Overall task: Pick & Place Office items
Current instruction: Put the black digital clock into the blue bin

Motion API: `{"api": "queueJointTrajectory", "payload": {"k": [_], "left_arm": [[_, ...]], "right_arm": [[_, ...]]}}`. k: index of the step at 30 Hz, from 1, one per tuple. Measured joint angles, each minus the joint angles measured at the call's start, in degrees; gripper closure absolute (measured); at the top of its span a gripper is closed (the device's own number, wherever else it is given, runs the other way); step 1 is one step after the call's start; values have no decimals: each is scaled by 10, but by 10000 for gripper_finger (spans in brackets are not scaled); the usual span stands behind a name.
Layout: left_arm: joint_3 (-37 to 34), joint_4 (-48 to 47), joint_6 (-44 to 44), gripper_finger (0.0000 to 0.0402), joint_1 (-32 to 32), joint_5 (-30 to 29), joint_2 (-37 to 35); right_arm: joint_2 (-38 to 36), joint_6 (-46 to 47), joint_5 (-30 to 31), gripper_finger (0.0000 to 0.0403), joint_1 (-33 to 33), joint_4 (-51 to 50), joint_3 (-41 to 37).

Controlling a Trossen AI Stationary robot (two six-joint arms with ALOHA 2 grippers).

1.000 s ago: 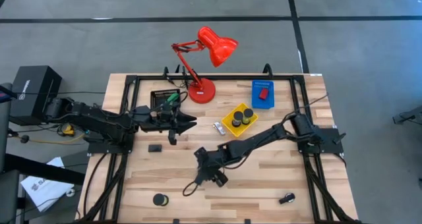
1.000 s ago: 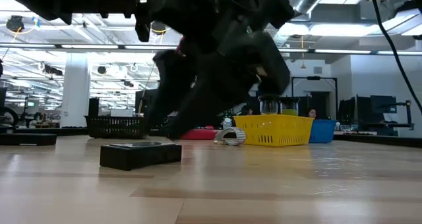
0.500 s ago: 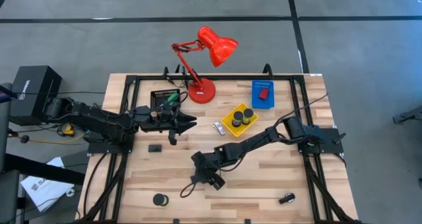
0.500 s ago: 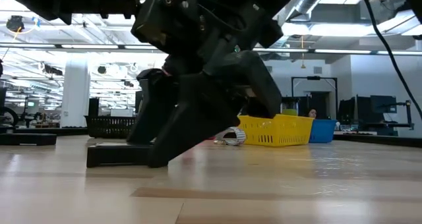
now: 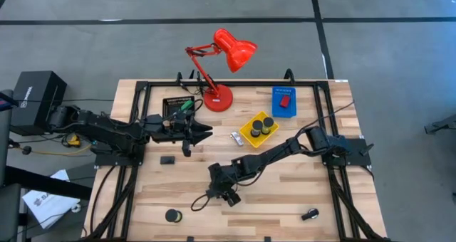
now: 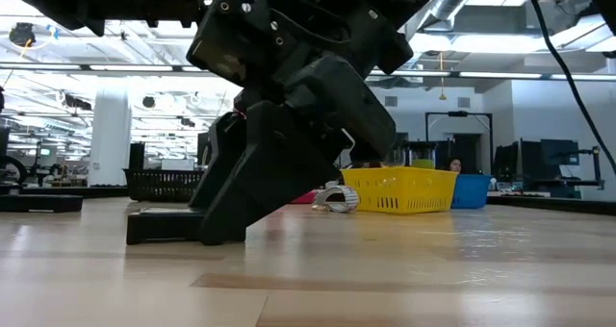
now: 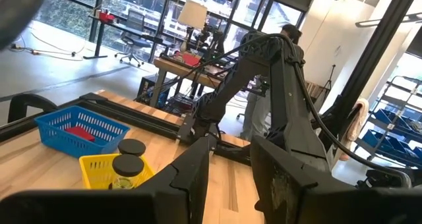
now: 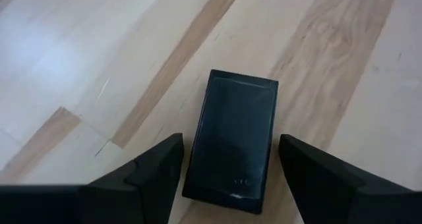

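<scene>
A black rectangular block [image 8: 232,141] lies flat on the wooden table. My right gripper [image 5: 219,194] slants down over it, open, with one finger on each long side of the block. In the low view the gripper [image 6: 231,221] hides most of the block, and only its left end [image 6: 159,226] shows. My left gripper [image 5: 206,133] waits level above the table's left middle, open, with nothing between its fingers [image 7: 198,178].
Loose on the table are a second black block [image 5: 167,159], a small jar with a black lid, a silvery clip [image 5: 235,137] and a small dark item [image 5: 309,215]. At the back stand a black tray [image 5: 178,103], a red lamp [image 5: 217,98], a yellow tray [image 5: 251,135] and a blue tray [image 5: 283,110].
My right gripper has come down toward the table's left and near edge, rolling a little about its own axis. Its open fingers now reach the tabletop beside the block. In the low view the block's visible end sits a little farther left than before.
</scene>
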Motion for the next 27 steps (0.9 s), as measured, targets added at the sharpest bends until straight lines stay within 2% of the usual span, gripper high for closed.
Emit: {"api": "queueJointTrajectory", "payload": {"k": [3,8,13,21,27], "left_arm": [[0,0,0,294,0,0,0],[0,0,0,294,0,0,0],[0,0,0,294,0,2,0],[0,-1,0,294,0,2,0],[0,-2,0,294,0,2,0]], "right_arm": [[0,18,2,173,0,1,0],[0,74,6,218,-2,4,0],[0,78,4,253,-5,-1,0],[-11,75,1,235,-11,-42,0],[-54,66,3,257,-15,-136,-2]]}}
